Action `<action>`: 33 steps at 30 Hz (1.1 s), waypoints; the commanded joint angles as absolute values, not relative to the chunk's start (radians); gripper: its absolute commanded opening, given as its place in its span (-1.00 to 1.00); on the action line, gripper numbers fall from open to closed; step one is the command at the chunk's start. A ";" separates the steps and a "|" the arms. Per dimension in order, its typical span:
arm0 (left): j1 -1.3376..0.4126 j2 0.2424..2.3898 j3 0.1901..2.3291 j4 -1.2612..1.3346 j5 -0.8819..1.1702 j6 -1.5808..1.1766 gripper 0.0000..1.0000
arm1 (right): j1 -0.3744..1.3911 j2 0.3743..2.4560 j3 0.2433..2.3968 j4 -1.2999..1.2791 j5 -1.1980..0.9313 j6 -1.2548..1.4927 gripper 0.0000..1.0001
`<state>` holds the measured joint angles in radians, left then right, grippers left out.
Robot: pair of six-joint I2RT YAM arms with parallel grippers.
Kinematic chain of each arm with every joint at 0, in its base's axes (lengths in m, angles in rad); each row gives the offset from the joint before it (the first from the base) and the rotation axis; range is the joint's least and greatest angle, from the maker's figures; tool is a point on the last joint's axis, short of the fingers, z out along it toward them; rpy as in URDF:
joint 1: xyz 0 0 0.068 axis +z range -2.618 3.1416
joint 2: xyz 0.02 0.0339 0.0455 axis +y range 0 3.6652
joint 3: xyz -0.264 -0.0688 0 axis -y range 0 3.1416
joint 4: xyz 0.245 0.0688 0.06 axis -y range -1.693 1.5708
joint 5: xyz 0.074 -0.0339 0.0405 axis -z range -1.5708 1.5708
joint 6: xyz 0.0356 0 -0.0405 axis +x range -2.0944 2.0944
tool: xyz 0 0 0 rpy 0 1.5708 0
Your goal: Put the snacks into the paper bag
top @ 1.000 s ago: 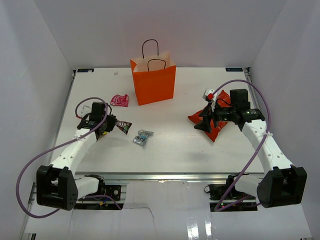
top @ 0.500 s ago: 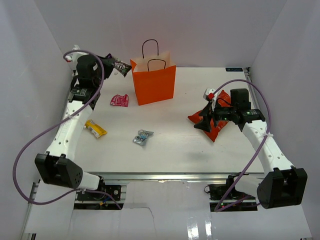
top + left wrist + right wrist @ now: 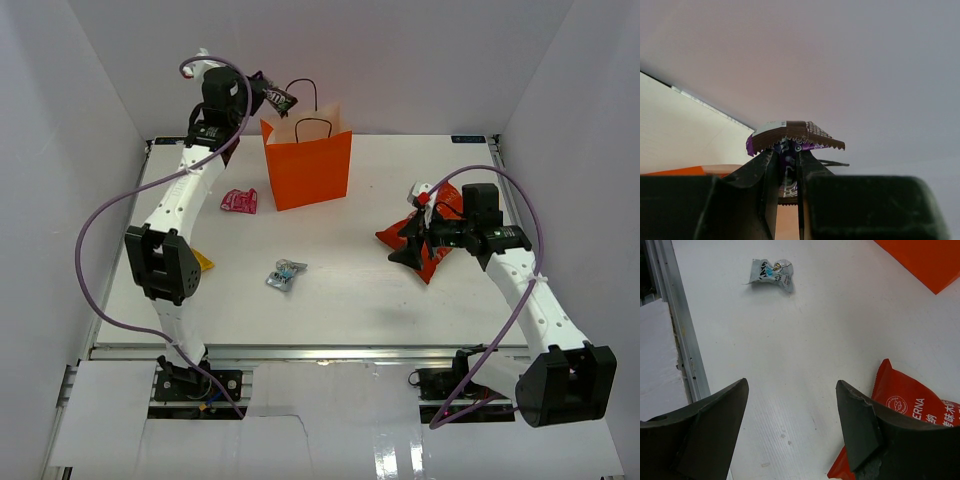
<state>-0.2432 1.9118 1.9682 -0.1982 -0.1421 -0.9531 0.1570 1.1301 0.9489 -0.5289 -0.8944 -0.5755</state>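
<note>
We have lifted our left gripper [image 3: 262,97], clamped on the purple packet [image 3: 280,100], to 11 o'clock of the bag [image 3: 310,170]; right gripper [image 3: 412,243] gapes by the chips [image 3: 437,262]

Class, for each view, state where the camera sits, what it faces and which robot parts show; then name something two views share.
Top external: above and behind, looking down at table and paper bag; both arms show.
Left wrist: on the raised left gripper, facing the wall; its fingers pinch the dark purple packet.
Right wrist: on the right gripper, looking down at the table; its open fingers show.
Shared: the silver-blue packet, in top external and right wrist.
</note>
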 commanded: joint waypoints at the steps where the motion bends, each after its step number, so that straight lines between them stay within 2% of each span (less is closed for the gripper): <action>1: -0.281 1.911 2.037 -0.179 -0.141 -0.896 -0.70 | 0.152 1.101 0.937 -0.511 -0.928 -0.566 0.54; 8: -0.299 1.884 1.934 -0.173 -0.158 -0.894 -0.67 | 0.152 1.100 0.925 -0.505 -0.930 -0.563 0.54; 10: -0.307 1.878 1.904 -0.166 -0.158 -0.890 -0.60 | 0.152 1.103 0.923 -0.496 -0.933 -0.558 0.54; 11: -0.307 1.875 1.899 -0.164 -0.149 -0.890 -0.53 | 0.152 1.103 0.922 -0.494 -0.933 -0.557 0.54; 12: -0.308 1.875 1.895 -0.164 -0.144 -0.890 -0.29 | 0.152 1.103 0.923 -0.492 -0.933 -0.557 0.54; 13: -0.308 1.873 1.890 -0.164 -0.138 -0.888 -0.17 | 0.152 1.103 0.926 -0.491 -0.931 -0.557 0.54; 15: -0.310 1.871 1.890 -0.164 -0.117 -0.888 0.02 | 0.152 1.103 0.927 -0.492 -0.931 -0.557 0.54; 16: -0.310 1.870 1.890 -0.167 -0.107 -0.888 0.20 | 0.152 1.103 0.927 -0.494 -0.931 -0.558 0.54; 19: -0.310 1.862 1.908 -0.166 -0.074 -0.874 0.51 | 0.152 1.103 0.930 -0.499 -0.936 -0.560 0.54; 23: -0.311 1.850 1.997 -0.166 -0.020 -0.830 0.69 | 0.155 1.118 0.948 -0.552 -0.959 -0.621 0.56; 25: -0.311 1.826 2.019 -0.164 0.033 -0.792 0.73 | 0.161 1.155 0.974 -0.641 -1.041 -0.803 0.57; 27: -0.310 1.795 2.011 -0.163 0.072 -0.764 0.74 | 0.189 1.205 1.032 -0.840 -1.098 -0.988 0.58; 28: -0.310 1.746 1.994 -0.161 0.083 -0.711 0.75 | 0.222 1.224 1.066 -0.898 -1.098 -1.169 0.59; 31: -0.307 1.592 1.852 -0.170 0.060 -0.625 0.84 | 0.276 1.281 1.091 -1.058 -1.062 -1.473 0.60; 33: -0.305 1.492 1.687 -0.217 0.022 -0.595 0.94 | 0.356 1.317 1.112 -1.051 -0.982 -1.532 0.61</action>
